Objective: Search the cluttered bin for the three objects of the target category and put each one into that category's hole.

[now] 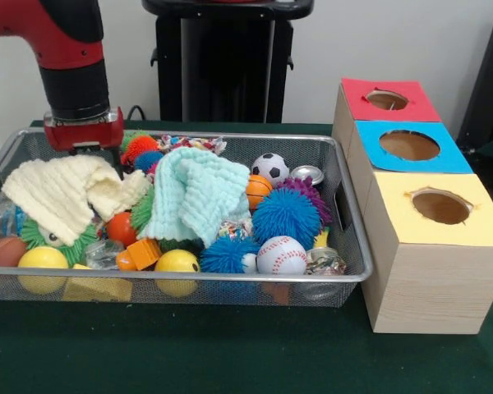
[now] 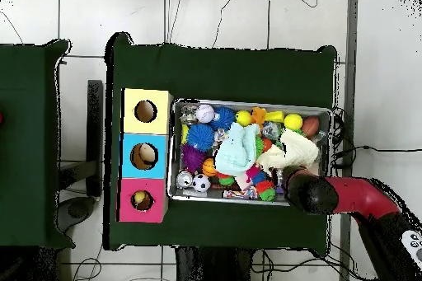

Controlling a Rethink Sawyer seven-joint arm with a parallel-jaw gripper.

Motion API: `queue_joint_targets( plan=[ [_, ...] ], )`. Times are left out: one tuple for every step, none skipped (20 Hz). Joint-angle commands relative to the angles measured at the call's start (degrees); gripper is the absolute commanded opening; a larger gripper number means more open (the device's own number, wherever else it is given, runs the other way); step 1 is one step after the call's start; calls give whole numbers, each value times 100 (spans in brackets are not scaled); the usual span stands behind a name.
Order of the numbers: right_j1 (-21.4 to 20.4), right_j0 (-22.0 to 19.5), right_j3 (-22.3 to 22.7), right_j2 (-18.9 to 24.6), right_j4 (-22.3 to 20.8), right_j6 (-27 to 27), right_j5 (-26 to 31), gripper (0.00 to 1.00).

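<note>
The wire mesh bin sits on the green table, full of toys. It also shows in the overhead view. The red-faced hole is on the farthest of three wooden boxes right of the bin, and shows in the overhead view. My gripper hangs low over the bin's far left corner, just behind a cream knit cloth. Its tips are hidden behind the cloth and rim. In the overhead view the arm's head covers it.
A mint knit cloth lies mid-bin. Around it are a soccer ball, a baseball, blue spiky balls, yellow balls and a brown football. The blue hole and yellow hole are nearer.
</note>
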Motion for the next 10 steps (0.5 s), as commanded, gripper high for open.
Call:
queue_joint_targets(
  plan=[
    [463, 756, -128, 336, -492, -303, -574, 100],
    [476, 859, -158, 282, -497, -196, -604, 100],
    [480, 959, -182, 222, -512, -81, -661, 100],
    [479, 1057, -196, 144, -514, 41, -724, 100],
    [476, 1105, -203, 111, -510, 99, -752, 100],
    [474, 1154, -210, 78, -506, 158, -780, 100],
    [443, 1331, -239, -16, -444, 363, -752, 100],
    [414, 1441, -251, -74, -407, 466, -748, 100],
    [378, 1560, -265, -150, -360, 583, -736, 100],
    [336, 1673, -276, -214, -321, 692, -719, 100]
  ],
)
